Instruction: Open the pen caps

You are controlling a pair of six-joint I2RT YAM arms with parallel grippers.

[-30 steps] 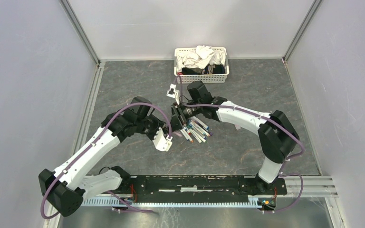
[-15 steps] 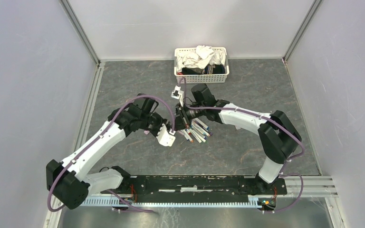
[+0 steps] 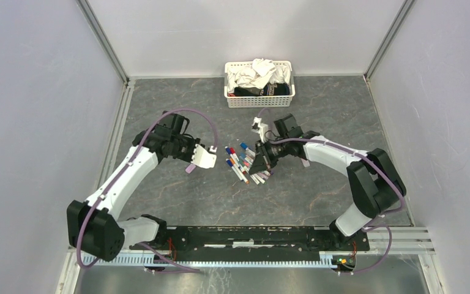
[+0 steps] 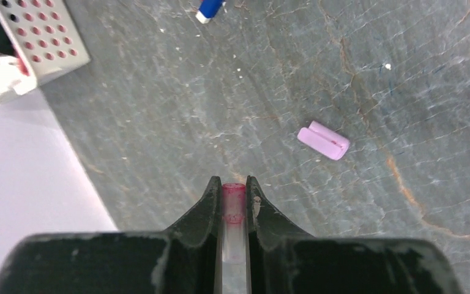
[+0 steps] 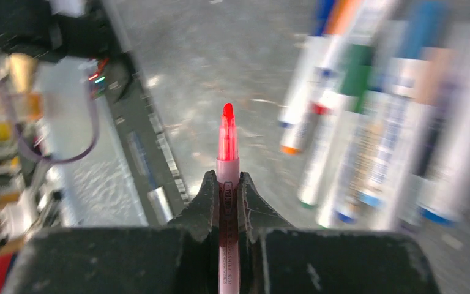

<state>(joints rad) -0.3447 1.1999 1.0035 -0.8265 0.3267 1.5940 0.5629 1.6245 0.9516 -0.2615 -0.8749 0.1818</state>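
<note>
Now left gripper (image 4: 233, 185) clamps pink-tipped cap (image 4: 233, 208); right gripper (image 5: 227, 179) clamps uncapped pen (image 5: 227, 138); walls (image 3: 37, 122) well apart.

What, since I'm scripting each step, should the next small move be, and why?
Probably open the left gripper to drop its cap by the loose pink cap: the pen in the right gripper shows a bare tip.

Grey table (image 3: 318, 122) carries pens (image 3: 237, 166), a basket (image 3: 260, 101), apparently a pink cap (image 4: 324, 140).
</note>
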